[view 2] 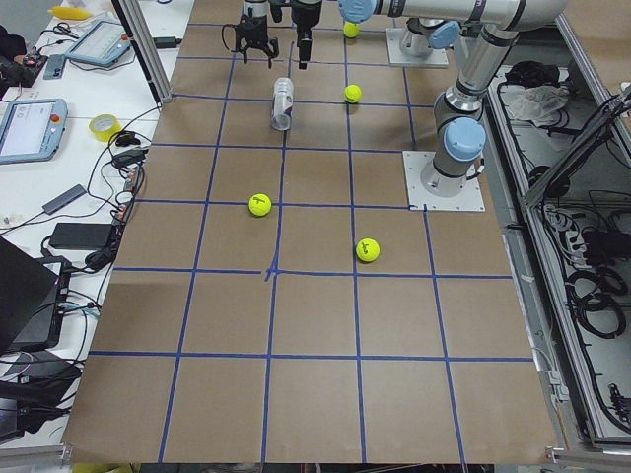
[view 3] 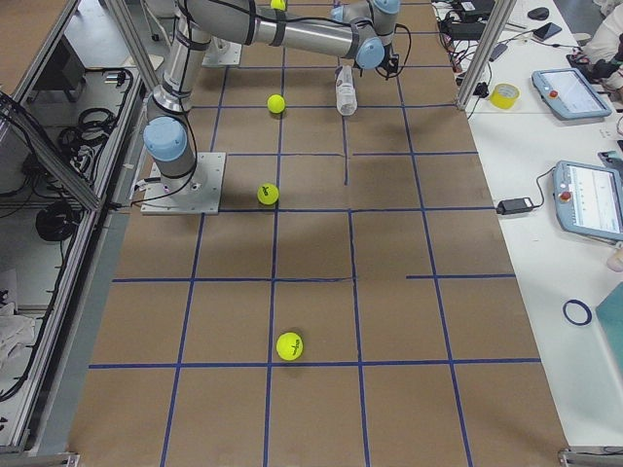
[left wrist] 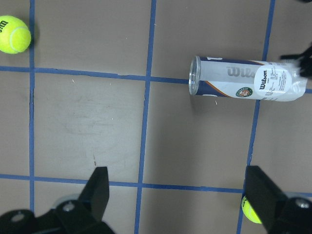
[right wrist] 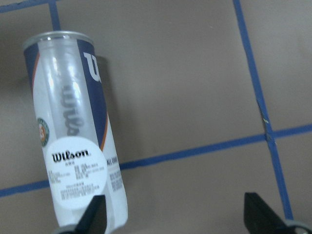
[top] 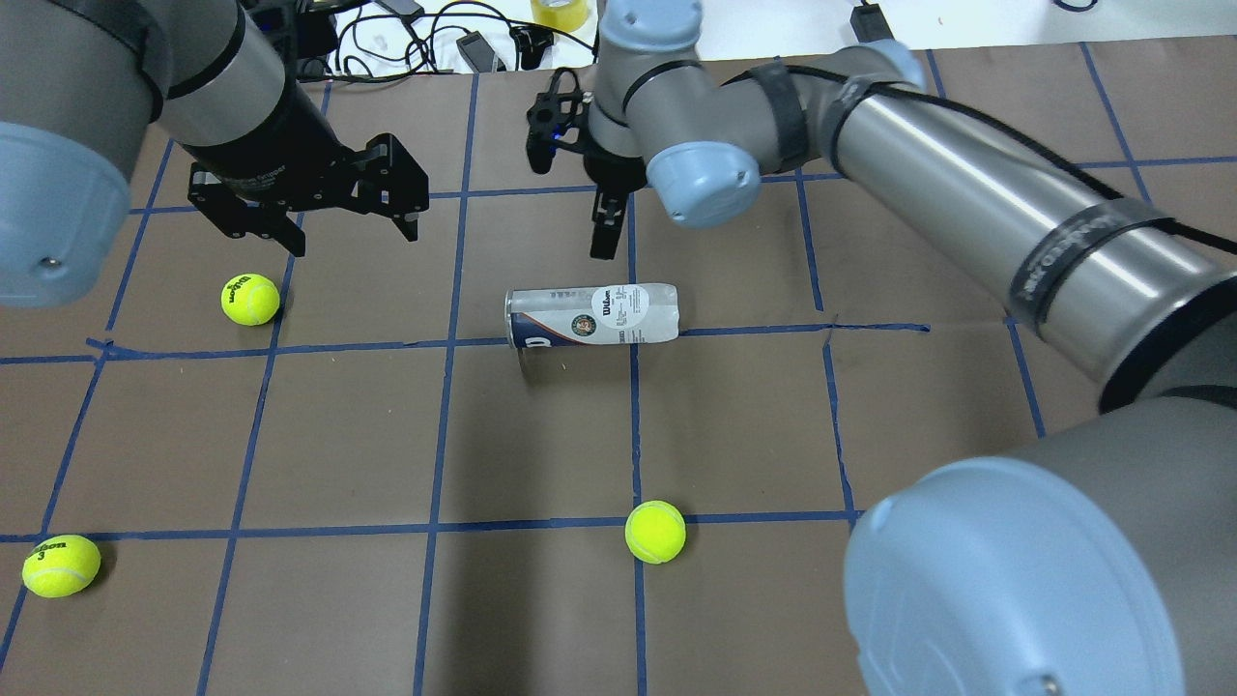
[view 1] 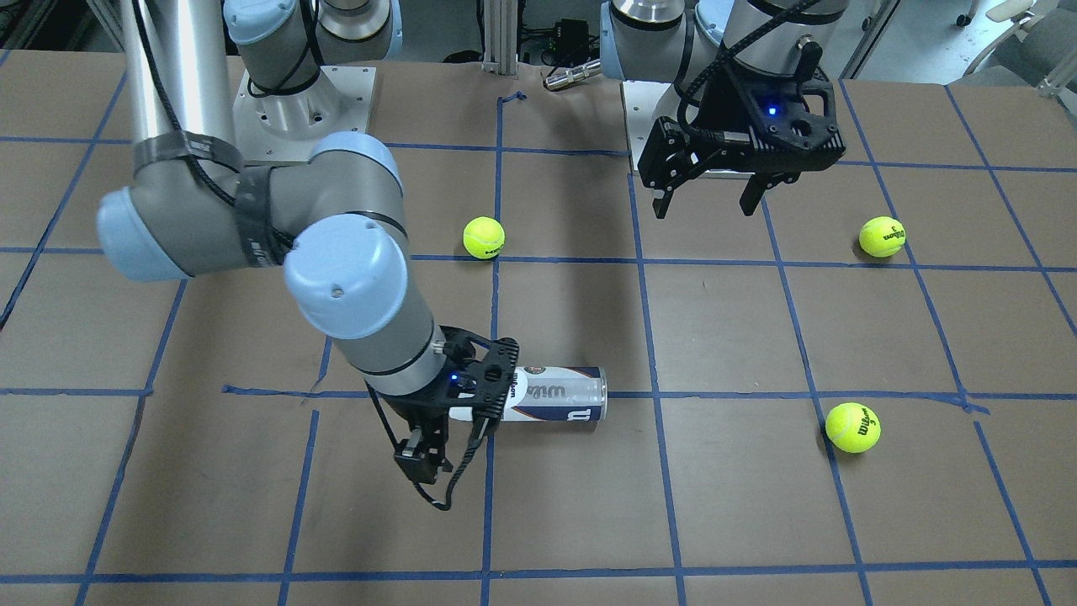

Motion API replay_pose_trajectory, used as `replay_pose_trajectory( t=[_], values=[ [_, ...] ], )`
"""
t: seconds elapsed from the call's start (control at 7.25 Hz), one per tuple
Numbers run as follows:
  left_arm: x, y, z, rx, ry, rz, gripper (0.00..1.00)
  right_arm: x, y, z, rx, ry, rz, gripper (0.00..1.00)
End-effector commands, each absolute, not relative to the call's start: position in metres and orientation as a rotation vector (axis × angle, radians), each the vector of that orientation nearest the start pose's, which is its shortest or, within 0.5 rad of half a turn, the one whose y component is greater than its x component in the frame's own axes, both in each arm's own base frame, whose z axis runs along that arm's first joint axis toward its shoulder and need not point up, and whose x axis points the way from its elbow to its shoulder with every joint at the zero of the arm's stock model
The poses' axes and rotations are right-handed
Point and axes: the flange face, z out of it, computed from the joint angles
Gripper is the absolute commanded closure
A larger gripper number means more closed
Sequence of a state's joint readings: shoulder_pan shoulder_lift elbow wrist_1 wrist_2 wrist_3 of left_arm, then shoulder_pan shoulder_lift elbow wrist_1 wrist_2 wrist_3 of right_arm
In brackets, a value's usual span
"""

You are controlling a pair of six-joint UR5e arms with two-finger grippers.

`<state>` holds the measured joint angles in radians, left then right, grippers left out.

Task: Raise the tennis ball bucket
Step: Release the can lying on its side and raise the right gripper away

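The tennis ball bucket [top: 591, 314] is a clear can with a white and navy Wilson label. It lies on its side on the brown table, and looks empty. It also shows in the front view [view 1: 559, 396], the left wrist view [left wrist: 248, 78] and the right wrist view [right wrist: 73, 136]. My right gripper [top: 604, 232] is open and empty. It hovers just beyond the can's closed end, on the side far from the robot, and points down [view 1: 425, 467]. In its wrist view one finger [right wrist: 95, 214] is next to the can. My left gripper [top: 348, 237] is open and empty, off to the can's left.
Three yellow-green tennis balls lie loose: one [top: 250, 299] to the left of the can, one [top: 61, 565] at the near left, one [top: 655, 531] near the middle front. Blue tape lines grid the table. Cables and gear lie past the far edge [top: 464, 43].
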<state>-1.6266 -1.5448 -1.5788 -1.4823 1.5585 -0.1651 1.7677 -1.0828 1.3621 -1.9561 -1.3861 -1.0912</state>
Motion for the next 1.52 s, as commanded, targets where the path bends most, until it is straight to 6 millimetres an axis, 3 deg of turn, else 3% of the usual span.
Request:
replay_pose_trajectory(
  t=[0.0, 0.28, 0.41, 0.55, 0.69, 0.83, 0.97, 1.1, 1.38],
  values=[
    [-0.164, -0.521, 0.487, -0.186, 3.154, -0.097, 0.00, 0.219, -0.597, 0.434, -1.508, 2.611, -0.158, 0.00],
    [-0.165, -0.527, 0.480, -0.184, 3.155, -0.075, 0.00, 0.161, -0.570, 0.474, -1.258, 2.718, -0.051, 0.00],
    [-0.162, -0.527, 0.465, -0.160, 3.162, -0.028, 0.00, 0.139, -0.564, 0.489, -1.078, 2.796, -0.055, 0.00],
    [-0.171, -0.539, 0.440, -0.165, 3.287, -0.032, 0.00, 0.127, -0.563, 0.497, -0.825, 2.915, -0.061, 0.00],
    [-0.165, -0.562, 0.401, -0.104, 3.316, -0.024, 0.00, 0.124, -0.543, 0.527, -0.651, 3.043, -0.100, 0.00],
    [-0.157, -0.577, 0.368, -0.074, 3.322, 0.059, 0.00, 0.125, -0.513, 0.561, -0.356, 3.093, -0.168, 0.00],
    [-0.145, -0.584, 0.342, -0.022, 3.374, 0.129, 0.00, 0.127, -0.508, 0.559, -0.238, 3.085, -0.167, 0.00],
    [-0.136, -0.593, 0.319, 0.024, 3.468, 0.182, 0.00, 0.131, -0.505, 0.556, -0.227, 3.084, -0.161, 0.00],
    [-0.137, -0.605, 0.271, -0.040, 3.611, 0.325, 0.00, 0.129, -0.506, 0.560, -0.192, 3.102, -0.185, 0.00]
  ],
)
